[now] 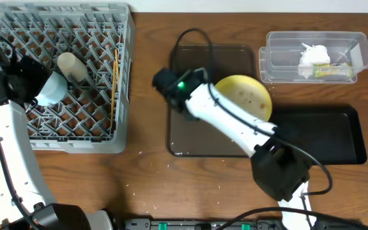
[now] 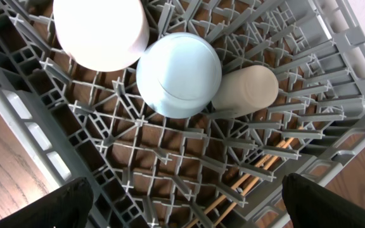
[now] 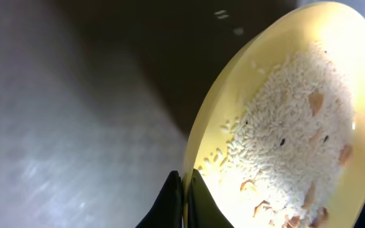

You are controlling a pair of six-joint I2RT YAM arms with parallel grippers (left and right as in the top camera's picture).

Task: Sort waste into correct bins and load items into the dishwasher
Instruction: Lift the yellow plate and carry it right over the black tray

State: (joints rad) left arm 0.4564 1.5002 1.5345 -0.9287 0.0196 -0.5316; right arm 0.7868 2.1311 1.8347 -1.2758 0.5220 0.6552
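The grey dish rack (image 1: 18, 131) stands at the left. In it sit a white cup (image 2: 100, 31), an upturned light blue bowl (image 2: 179, 75) (image 1: 50, 88), a beige cup on its side (image 2: 246, 92) (image 1: 75, 67) and the chopsticks (image 1: 114, 83) (image 2: 252, 180). My left gripper (image 2: 182, 209) is open and empty, just above the rack beside the bowl. My right gripper (image 3: 185, 187) is shut on the rim of the pale yellow plate (image 3: 284, 120) (image 1: 248, 96). It holds the plate tilted over the brown tray, with rice scraps (image 3: 290, 133) on it.
The brown serving tray (image 1: 197, 140) lies in the middle under the right arm. The clear tub (image 1: 363, 45) at the back right holds the white tissue (image 1: 314, 56) and the wrapper (image 1: 331, 71). The black tray (image 1: 337, 137) lies at the right.
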